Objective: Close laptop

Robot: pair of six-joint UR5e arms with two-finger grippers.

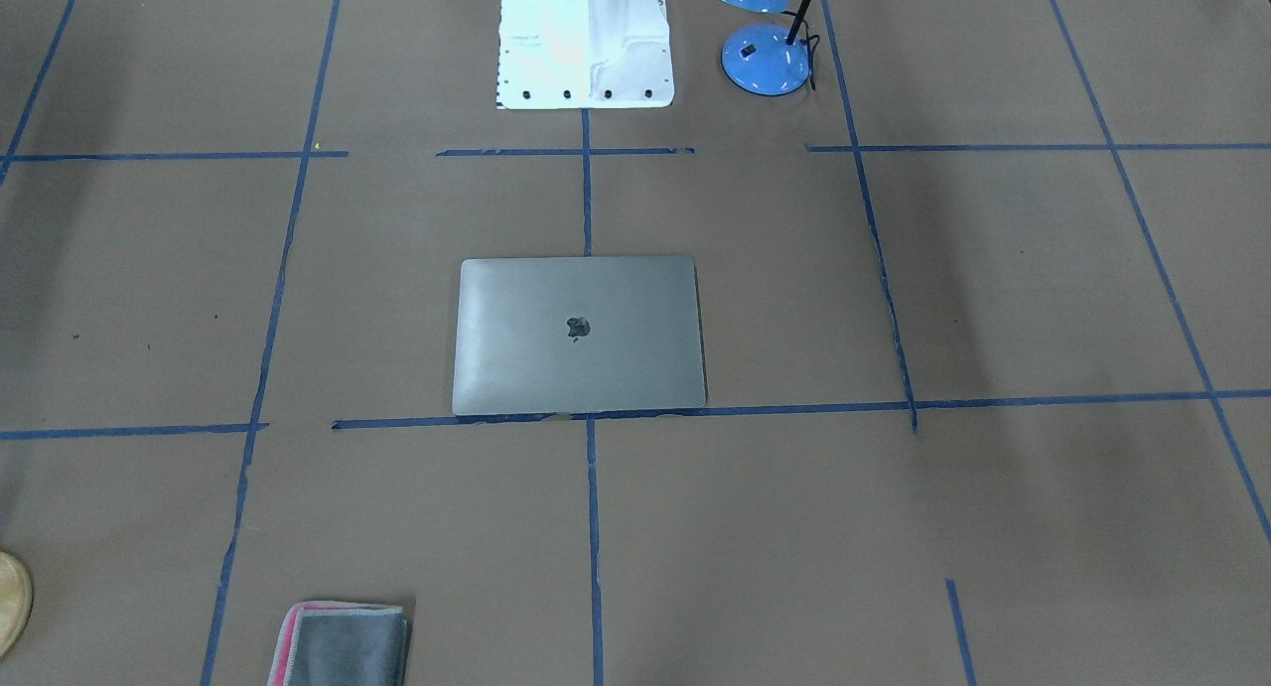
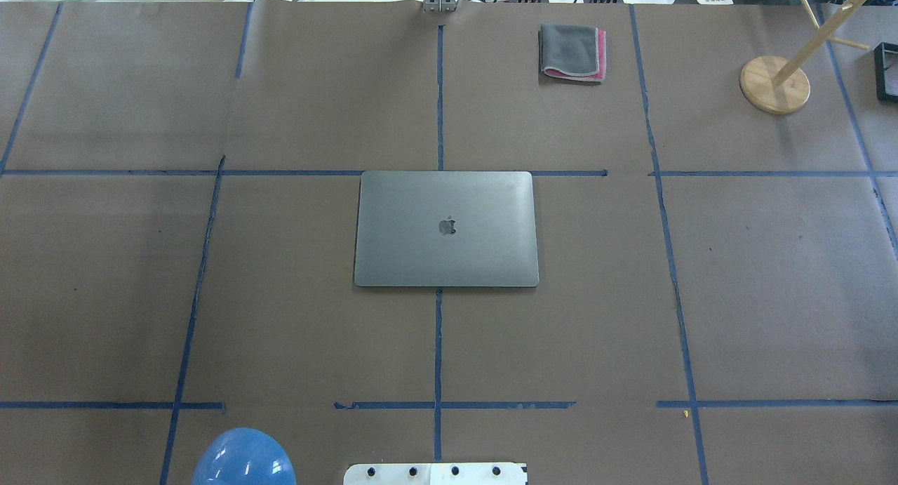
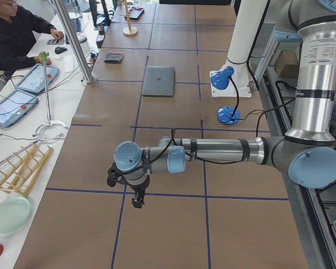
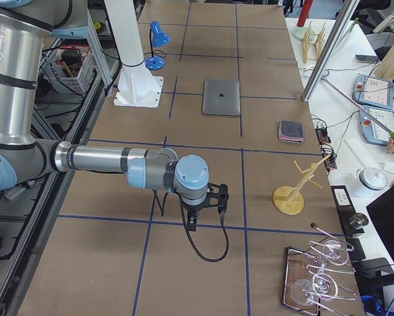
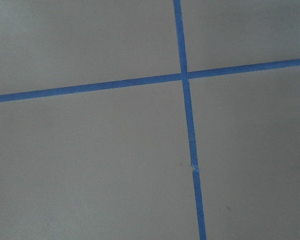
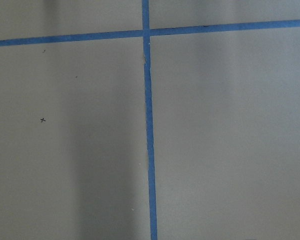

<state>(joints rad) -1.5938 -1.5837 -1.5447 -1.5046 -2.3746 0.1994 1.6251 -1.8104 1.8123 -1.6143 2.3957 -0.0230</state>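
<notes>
The space-grey laptop [image 1: 579,336] lies flat in the middle of the table with its lid down and the apple logo facing up. It also shows in the overhead view [image 2: 446,229] and in both side views [image 3: 159,80] [image 4: 221,97]. My left gripper [image 3: 137,203] hangs over bare table far from the laptop, toward the table's left end. My right gripper [image 4: 191,227] hangs over bare table toward the right end. Both show only in the side views, so I cannot tell if they are open or shut. Both wrist views show only brown paper and blue tape.
A blue desk lamp [image 1: 766,59] stands near the robot's white base [image 1: 586,41]. A folded grey cloth with pink edge [image 2: 572,52] lies at the far side. A wooden stand [image 2: 774,85] is at the far right. A tray of glasses [image 4: 318,276] sits beyond it.
</notes>
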